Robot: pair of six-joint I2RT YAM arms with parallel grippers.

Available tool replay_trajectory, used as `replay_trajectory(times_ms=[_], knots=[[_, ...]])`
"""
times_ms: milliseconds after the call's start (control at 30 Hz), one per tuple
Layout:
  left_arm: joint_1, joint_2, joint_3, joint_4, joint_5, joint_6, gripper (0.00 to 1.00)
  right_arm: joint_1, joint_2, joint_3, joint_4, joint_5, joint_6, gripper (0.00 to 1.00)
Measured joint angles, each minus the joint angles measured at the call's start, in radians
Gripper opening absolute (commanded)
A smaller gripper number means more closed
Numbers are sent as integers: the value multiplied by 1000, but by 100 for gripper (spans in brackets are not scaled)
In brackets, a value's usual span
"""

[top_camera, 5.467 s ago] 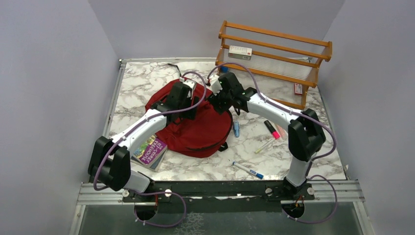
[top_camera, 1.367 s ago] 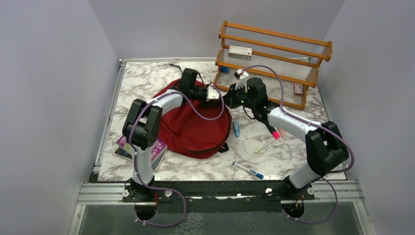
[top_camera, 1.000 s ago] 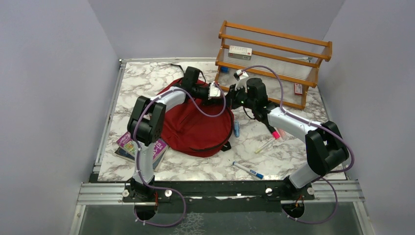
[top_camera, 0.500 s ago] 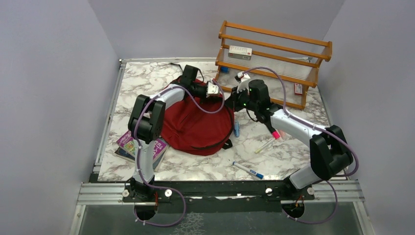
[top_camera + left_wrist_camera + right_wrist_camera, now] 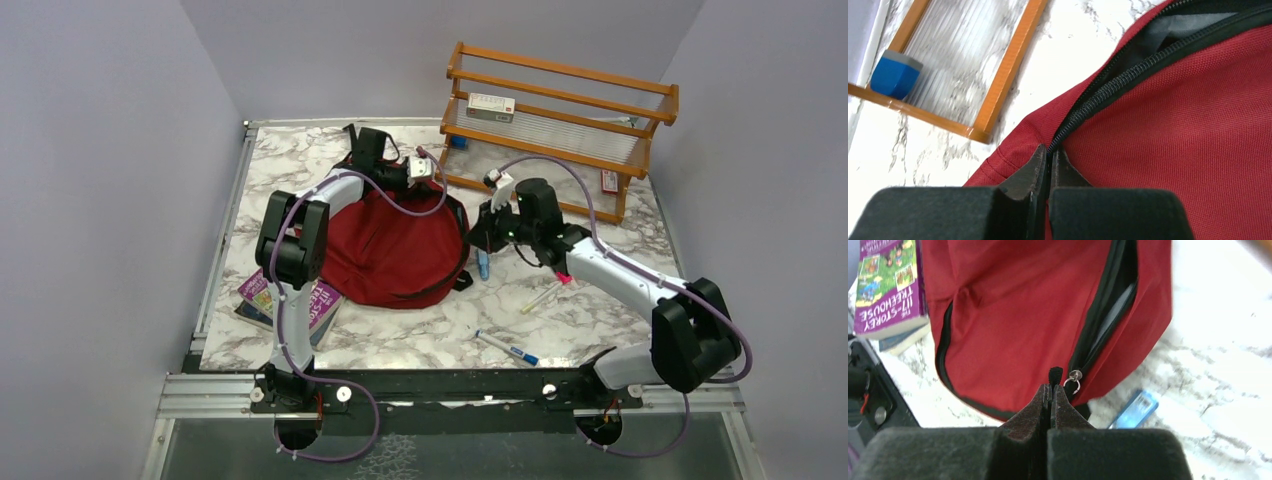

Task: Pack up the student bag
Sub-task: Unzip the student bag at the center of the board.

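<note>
The red bag (image 5: 395, 250) lies flat on the tabletop (image 5: 300, 160), left of centre, with its far edge close to the wooden rack (image 5: 560, 110). The left arm (image 5: 330, 190) reaches to that far edge, and its jaws are clenched on the bag's seam, right at the end of the black zipper (image 5: 1108, 90). The right arm (image 5: 610, 270) comes in from the other side. Its jaws are clenched on the black pull tab (image 5: 1055, 375), with the small metal ring (image 5: 1074, 380) just beside them.

The zipper is part open: a dark gap runs along the bag's side and grey lining shows through it. Whether anything is inside cannot be told from these views.

By my reading the task is at an early stage, with the bag being held and unzipped and no packing to be seen. The things to pack appear to be out on the tabletop:
- the purple book (image 5: 290, 300), just beside the bag's near left corner
- a small blue item (image 5: 483, 263), close to the bag's right side
- a pink highlighter (image 5: 563, 278), a pale pen (image 5: 540, 297) and a blue-capped pen (image 5: 510, 350), further right

A white box (image 5: 490, 106) and a blue block (image 5: 895, 75) sit on the rack. What is left, then, looks like widening the opening and loading these things 1 by 1.
</note>
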Motion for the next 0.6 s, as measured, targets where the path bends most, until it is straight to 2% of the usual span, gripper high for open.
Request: replay_trajectory(times_ms=[200,400,500,600], knots=[[22,10,0,98,-40,-129,0,0,-68,-108,-24,-43,50,1],[26,10,-32,231,-97,-296,0,-1,-93,-231,58,-82,121,1],[26,10,-55,280,-113,-339,10,-1,-95,-272,90,-96,154,0],[32,5,-88,343,-127,-346,30,-1,-115,-282,78,-105,175,1]])
